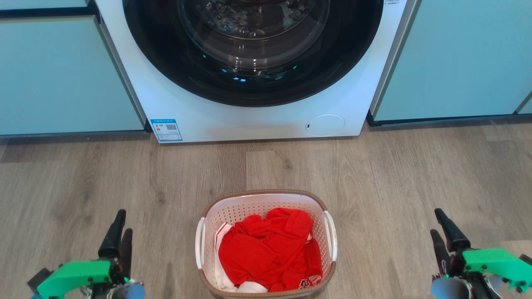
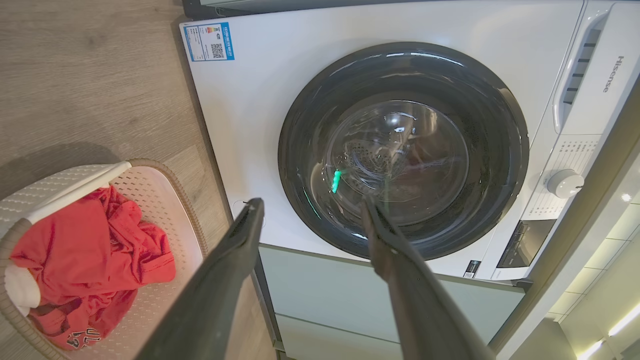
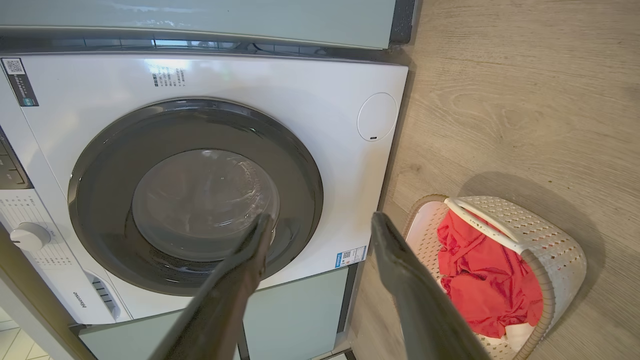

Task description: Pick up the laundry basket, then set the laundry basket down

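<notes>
we see the laundry basket on the wood floor in front of the washing machine, red clothes inside. our left gripper and right gripper flank it, well apart, both open and empty.

Washing machine: upper part cut off by the head view's far edge.
Blue label: print too small to read.
Laundry basket: cropped in both wrist views.
White cloth: mostly covered by red garment.
</notes>
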Available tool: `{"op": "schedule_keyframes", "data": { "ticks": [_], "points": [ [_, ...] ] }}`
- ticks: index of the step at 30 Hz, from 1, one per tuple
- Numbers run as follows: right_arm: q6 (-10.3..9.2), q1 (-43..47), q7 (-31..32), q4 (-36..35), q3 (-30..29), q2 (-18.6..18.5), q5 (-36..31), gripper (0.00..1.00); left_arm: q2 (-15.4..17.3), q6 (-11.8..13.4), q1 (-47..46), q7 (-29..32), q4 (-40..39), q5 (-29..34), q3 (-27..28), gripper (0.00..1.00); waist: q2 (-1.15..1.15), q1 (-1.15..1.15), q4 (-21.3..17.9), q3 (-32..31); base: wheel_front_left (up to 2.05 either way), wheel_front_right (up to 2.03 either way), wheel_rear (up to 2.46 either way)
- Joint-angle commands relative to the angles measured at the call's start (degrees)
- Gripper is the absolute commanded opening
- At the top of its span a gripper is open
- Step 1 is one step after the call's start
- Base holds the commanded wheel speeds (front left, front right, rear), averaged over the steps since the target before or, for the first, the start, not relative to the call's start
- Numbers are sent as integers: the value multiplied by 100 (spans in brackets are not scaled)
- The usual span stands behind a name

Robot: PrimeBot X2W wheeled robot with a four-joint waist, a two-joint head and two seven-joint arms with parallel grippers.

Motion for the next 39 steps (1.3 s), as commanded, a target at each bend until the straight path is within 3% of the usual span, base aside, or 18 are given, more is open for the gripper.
{"op": "schedule_keyframes", "data": {
  "ticks": [1, 13, 24, 35, 39],
  "points": [
    [7, -295, -83, -250, -13, -28, -164, 100, 61, -6, -327, -82, -226, 113, 74, 100, 0, 0, 2, 4, 0, 0, 0],
    [10, -418, -268, -694, -61, -35, -1065, 100, 65, -10, -431, -266, -485, 607, 157, 100, 0, 0, 43, 16, 0, 0, 0],
    [14, -586, -453, -1201, 113, -42, -2320, 100, 69, -13, -563, -451, -957, 1400, 341, 100, 0, 0, 84, 48, 0, 0, 0],
    [18, -777, -638, -1685, 497, -69, -3641, 100, 73, 321, -672, -635, -1565, 2429, 110, 100, 0, 0, 118, 117, 0, 0, 0],
    [19, -842, -705, -1881, 590, -78, -4046, 100, 74, 318, -688, -702, -1830, 2892, -86, 100, 0, 0, 138, 134, 0, 0, 0]
  ]
}}
